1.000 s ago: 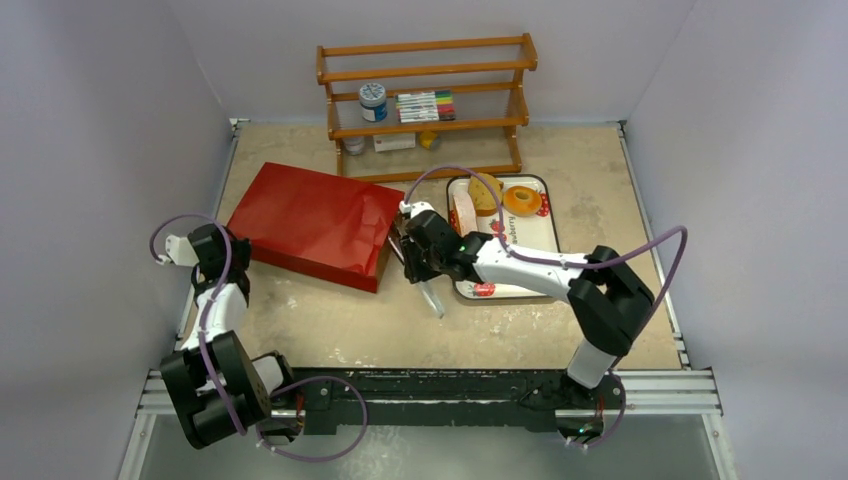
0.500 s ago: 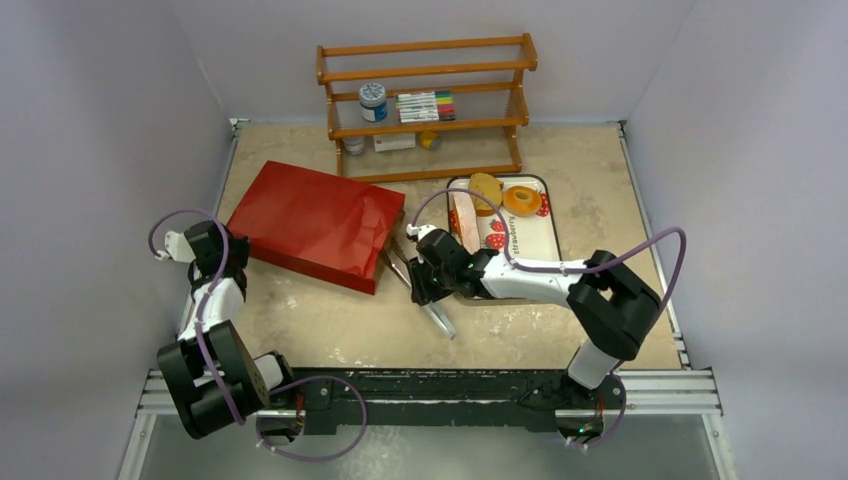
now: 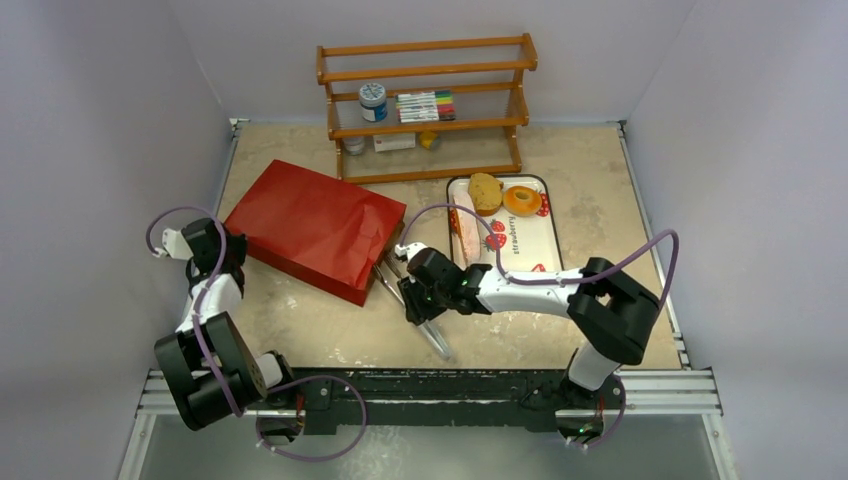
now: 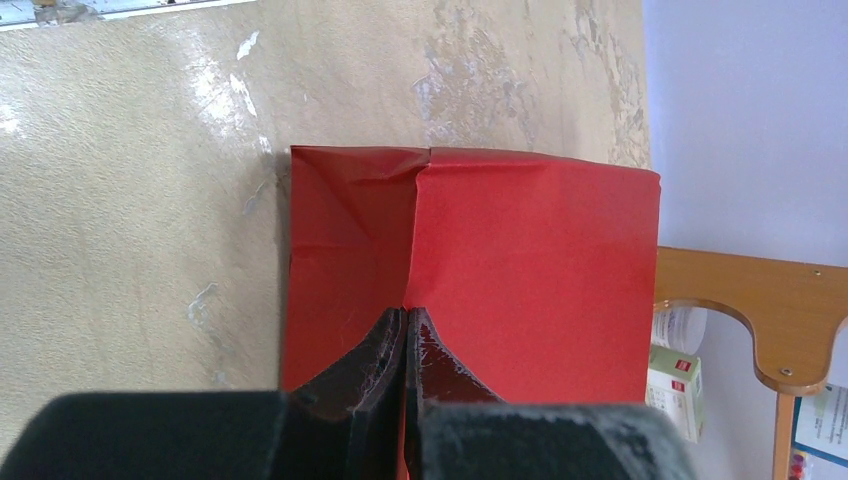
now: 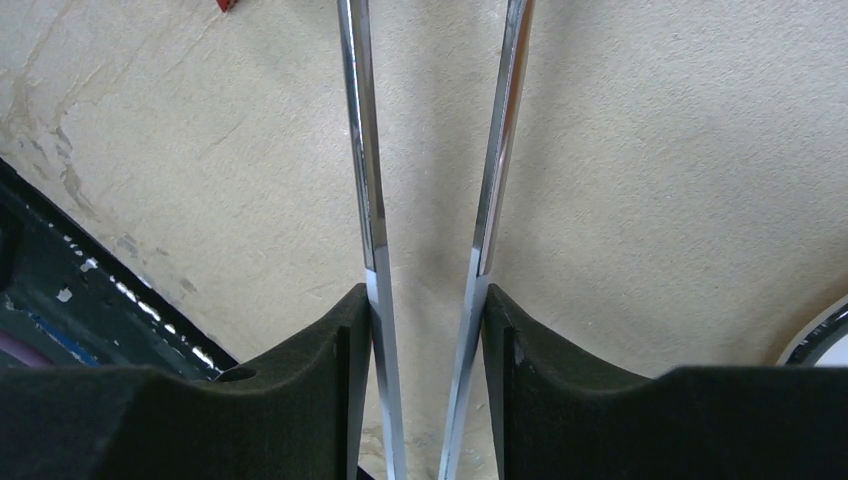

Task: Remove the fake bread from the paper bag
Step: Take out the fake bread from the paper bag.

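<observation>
The red paper bag (image 3: 315,228) lies flat on the table, its mouth facing right. My left gripper (image 3: 228,250) is at the bag's left end; in the left wrist view it (image 4: 408,318) is shut on a crease of the bag (image 4: 530,260). My right gripper (image 3: 415,295) is shut on metal tongs (image 3: 392,282), whose tips point at the bag's mouth. In the right wrist view the tongs' two arms (image 5: 362,150) stand apart over bare table, pressed by the fingers (image 5: 330,380). Fake bread lies on the tray (image 3: 535,255): a tan piece (image 3: 485,192), a doughnut (image 3: 522,199), a pale loaf (image 3: 462,232). The bag's inside is hidden.
A wooden rack (image 3: 428,100) with a jar, markers and boxes stands at the back, just behind the bag and tray. The tray sits right of the bag, close behind my right arm. Walls enclose the table on three sides.
My right gripper has carried the tongs from the tray's left edge forward, to just in front of the bag's mouth. The bag has shifted slightly.
</observation>
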